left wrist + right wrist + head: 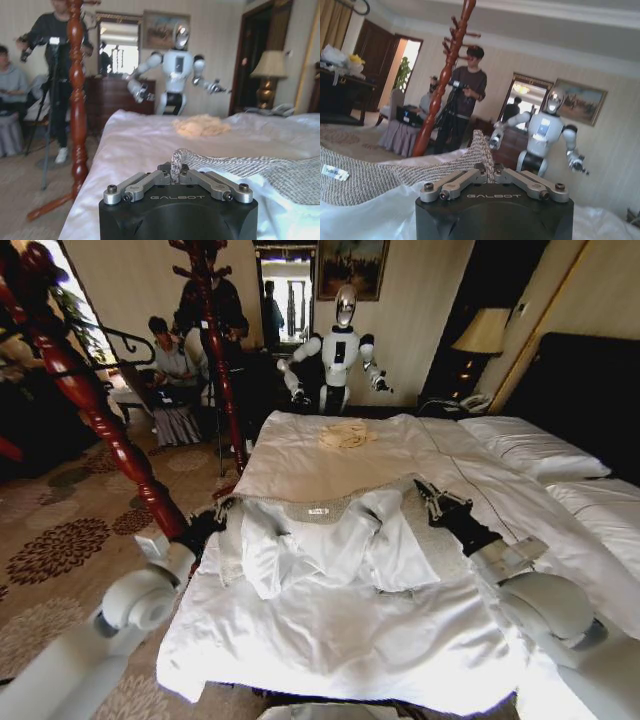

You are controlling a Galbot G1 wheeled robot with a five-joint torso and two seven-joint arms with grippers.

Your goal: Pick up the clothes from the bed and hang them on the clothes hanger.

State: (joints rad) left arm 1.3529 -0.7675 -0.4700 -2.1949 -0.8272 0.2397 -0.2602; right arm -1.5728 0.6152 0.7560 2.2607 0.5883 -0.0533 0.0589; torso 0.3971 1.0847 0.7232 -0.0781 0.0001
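The clothes, a grey-beige woven jacket (330, 530) with white lining, lie spread open on the bed (330, 640), collar toward the far side. My left gripper (222, 508) is at the jacket's left shoulder corner. In the left wrist view it (175, 172) is shut on a pinch of the woven fabric (280, 175). My right gripper (422, 488) is at the right shoulder corner, and in the right wrist view it (487, 172) is shut on the weave (380, 175). A thin dark curved hook (362, 6) shows at that view's edge; whether it is the clothes hanger is unclear.
A red-brown wooden coat stand (110, 430) leans close on my left, and a second one (222, 370) stands by the bed's far left corner. A small cream garment (345, 435) lies farther up the bed. Pillows (530, 445) lie to the right. Another white robot (340, 350) stands beyond.
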